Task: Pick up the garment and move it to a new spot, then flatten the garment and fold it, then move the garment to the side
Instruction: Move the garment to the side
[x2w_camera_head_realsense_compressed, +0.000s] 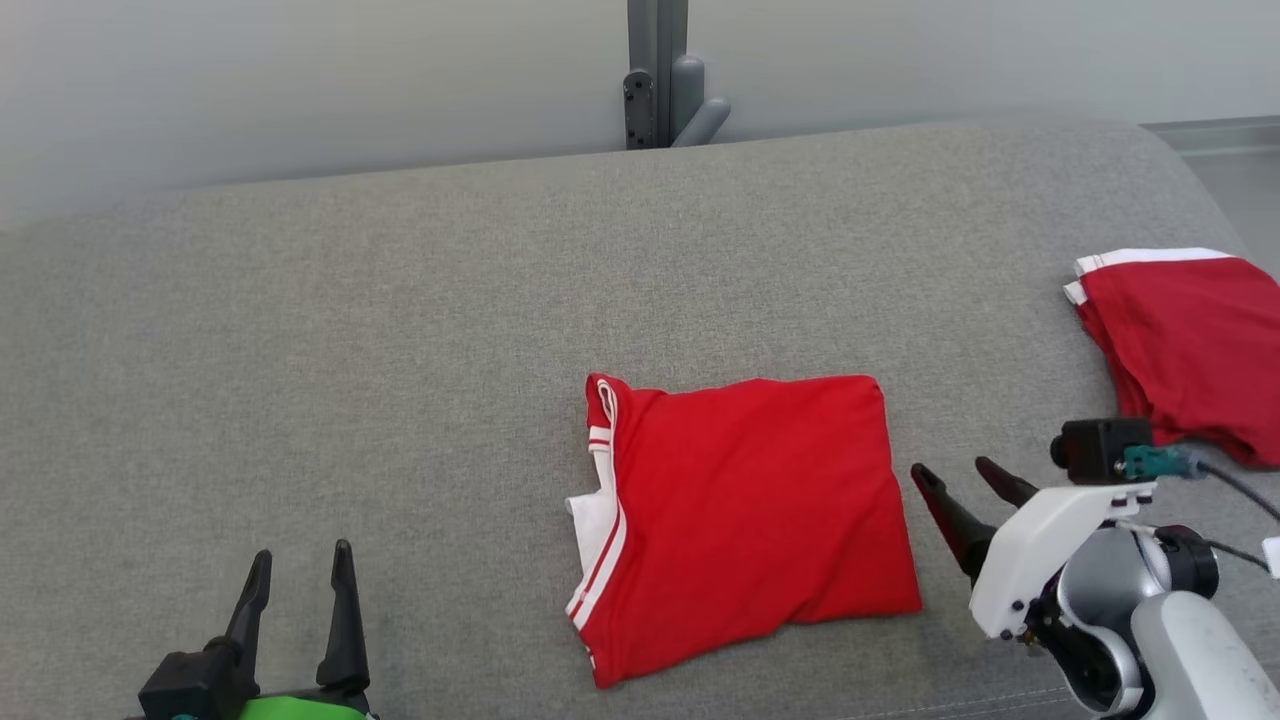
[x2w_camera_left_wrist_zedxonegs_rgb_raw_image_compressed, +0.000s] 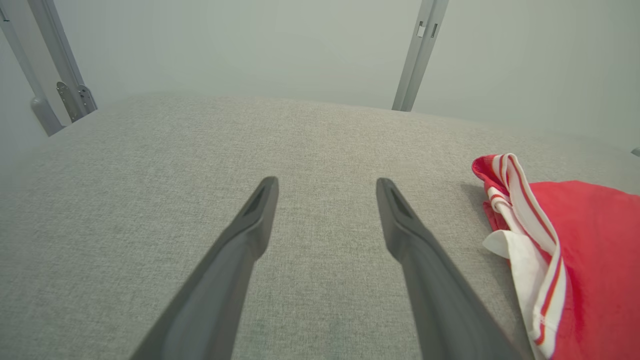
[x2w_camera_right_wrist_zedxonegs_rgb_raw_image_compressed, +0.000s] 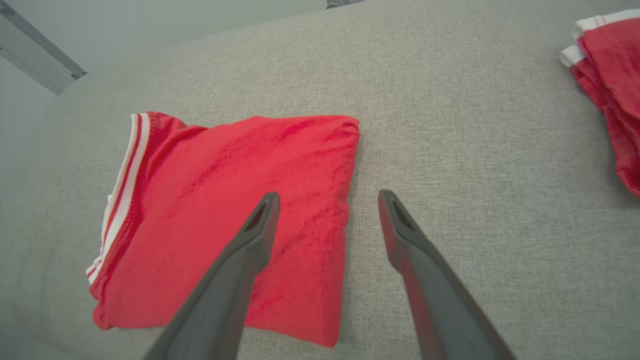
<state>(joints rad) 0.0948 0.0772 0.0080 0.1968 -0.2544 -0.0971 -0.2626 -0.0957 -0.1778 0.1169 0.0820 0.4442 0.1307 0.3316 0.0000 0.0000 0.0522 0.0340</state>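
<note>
Right gripper (x2w_camera_head_realsense_compressed: 948, 466), jaws apart, is just beside the right edge of the folded garment (x2w_camera_head_realsense_compressed: 745, 510), far nearer than the equally open left gripper (x2w_camera_head_realsense_compressed: 302, 550).

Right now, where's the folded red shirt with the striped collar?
The shirt lies centre in the head view on the grey fabric surface, just left of the right pincer.

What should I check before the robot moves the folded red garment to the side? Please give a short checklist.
1. The folded garment lies flat on the grey surface: ok.
2. The right gripper is open, beside the garment's right edge: ok.
3. The left gripper is open, apart from the garment: ok.
4. Garment gripped: not ok, neither gripper holds it.
5. Grey surface bare between the garment and the red pile: ok.
6. Fold will hold when lifted: cannot tell.
</note>
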